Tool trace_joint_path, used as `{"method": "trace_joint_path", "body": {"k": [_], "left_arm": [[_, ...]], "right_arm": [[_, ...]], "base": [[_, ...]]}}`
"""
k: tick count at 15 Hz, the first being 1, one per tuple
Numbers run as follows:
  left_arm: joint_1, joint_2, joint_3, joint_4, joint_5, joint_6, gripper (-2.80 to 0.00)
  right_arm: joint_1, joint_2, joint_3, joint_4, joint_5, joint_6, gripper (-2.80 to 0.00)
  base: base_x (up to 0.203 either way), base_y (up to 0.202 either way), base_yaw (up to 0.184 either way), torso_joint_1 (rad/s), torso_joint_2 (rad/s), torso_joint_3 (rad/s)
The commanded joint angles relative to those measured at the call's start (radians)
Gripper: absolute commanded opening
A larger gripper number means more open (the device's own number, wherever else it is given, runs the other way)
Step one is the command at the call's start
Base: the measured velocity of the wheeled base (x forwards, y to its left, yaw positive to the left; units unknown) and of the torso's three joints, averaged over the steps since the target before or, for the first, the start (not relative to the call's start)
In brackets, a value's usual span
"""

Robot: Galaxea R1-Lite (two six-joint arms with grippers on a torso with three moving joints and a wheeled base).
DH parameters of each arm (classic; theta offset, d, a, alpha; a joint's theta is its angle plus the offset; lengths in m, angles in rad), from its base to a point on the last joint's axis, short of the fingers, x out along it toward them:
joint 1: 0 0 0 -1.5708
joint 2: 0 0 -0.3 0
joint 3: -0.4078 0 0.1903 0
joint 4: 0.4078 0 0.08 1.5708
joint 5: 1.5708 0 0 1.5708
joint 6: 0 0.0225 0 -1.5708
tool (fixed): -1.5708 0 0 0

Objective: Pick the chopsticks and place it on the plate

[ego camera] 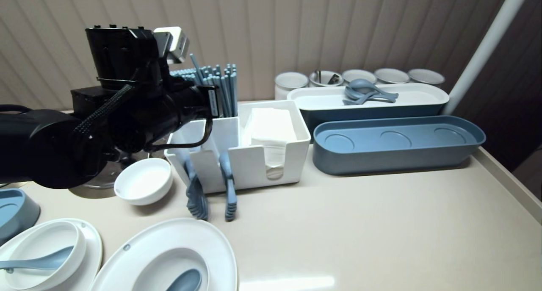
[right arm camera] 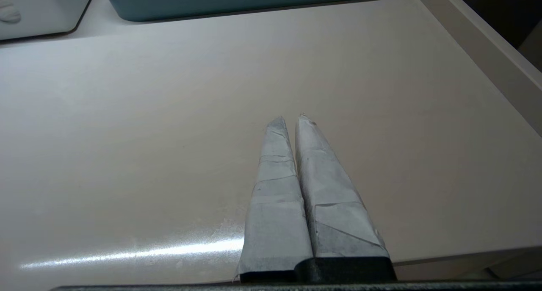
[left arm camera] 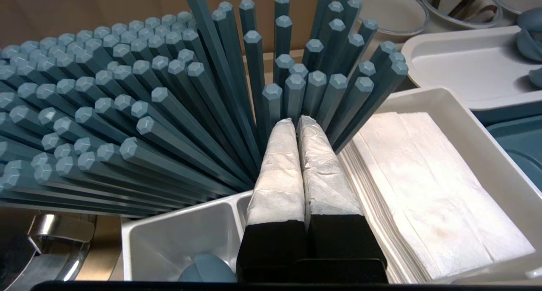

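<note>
A: Left gripper (left arm camera: 296, 120)?
B: Fingers clenched, nothing visible between them. Tips are against the chopsticks (left arm camera: 169, 96), beside the napkins (left arm camera: 423, 189).
A: Chopsticks where?
B: Standing end-up in the white caddy (left arm camera: 169, 236), fanned out, probably leaning loose. Right gripper (right arm camera: 290, 118) is clenched too, parked over the desk (right arm camera: 127, 134).

A beige ribbed wall (ego camera: 296, 24) stands behind the pale worktop (ego camera: 381, 223), which has a raised lip on the right. A white pole (ego camera: 487, 45) slants there. Glare streaks the worktop's front.

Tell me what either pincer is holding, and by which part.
Nothing that shows. The left pincer is shut, tips at the blue chopsticks; the right pincer is shut over the table.
</note>
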Motion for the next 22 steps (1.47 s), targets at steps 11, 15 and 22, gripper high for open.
{"method": "trace_joint_path", "body": {"k": [11, 15, 22], "left_arm": [[-0.006, 0.005, 0.016, -0.017, 0.011, -0.005, 0.00], [-0.006, 0.046, -0.010, -0.024, 0.012, -0.026, 0.00], [-0.004, 0.079, -0.028, -0.031, 0.014, -0.045, 0.00]], "right_arm": [[0.000, 0.001, 0.000, 0.000, 0.000, 0.000, -2.80], [0.000, 0.000, 0.000, 0.000, 0.000, 0.000, -2.80], [0.000, 0.000, 0.000, 0.000, 0.000, 0.000, -2.80]], "base": [[0.000, 0.000, 0.000, 0.000, 0.00, 0.000], [0.000, 0.000, 0.000, 0.000, 0.00, 0.000], [0.000, 0.000, 0.000, 0.000, 0.00, 0.000]]}}
